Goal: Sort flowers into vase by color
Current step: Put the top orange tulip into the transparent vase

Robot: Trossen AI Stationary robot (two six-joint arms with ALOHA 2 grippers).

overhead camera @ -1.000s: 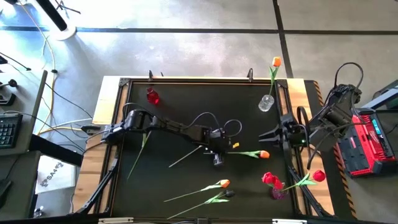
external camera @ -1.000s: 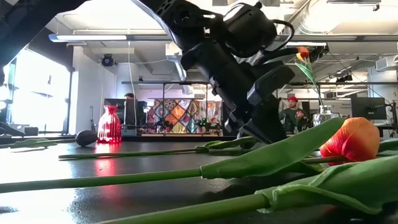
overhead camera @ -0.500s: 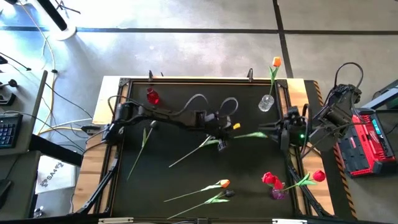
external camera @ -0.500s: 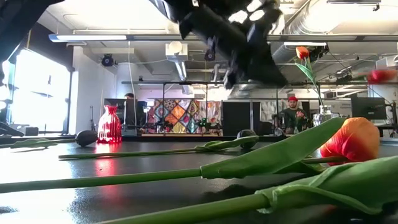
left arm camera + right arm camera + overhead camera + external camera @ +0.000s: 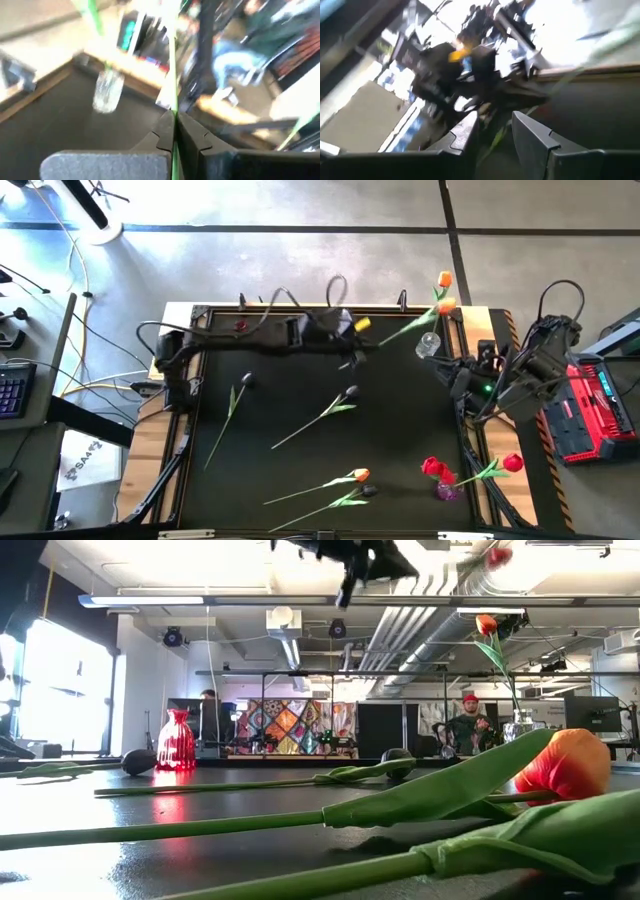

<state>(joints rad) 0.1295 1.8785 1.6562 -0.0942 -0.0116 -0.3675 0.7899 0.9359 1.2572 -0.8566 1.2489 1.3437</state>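
The left end effector (image 5: 352, 352), clamped on an orange tulip's stem (image 5: 400, 330) beside the clear vase (image 5: 428, 345), could miss the narrow mouth or knock the vase over, since the stem sways.

Both wrist views are smeared by motion. In the left wrist view, the clear vase (image 5: 106, 90) is a soft blur and the green stem (image 5: 173, 95) runs out of frame at both ends. In the low view, the left arm (image 5: 355, 558) is cut off by the upper edge.
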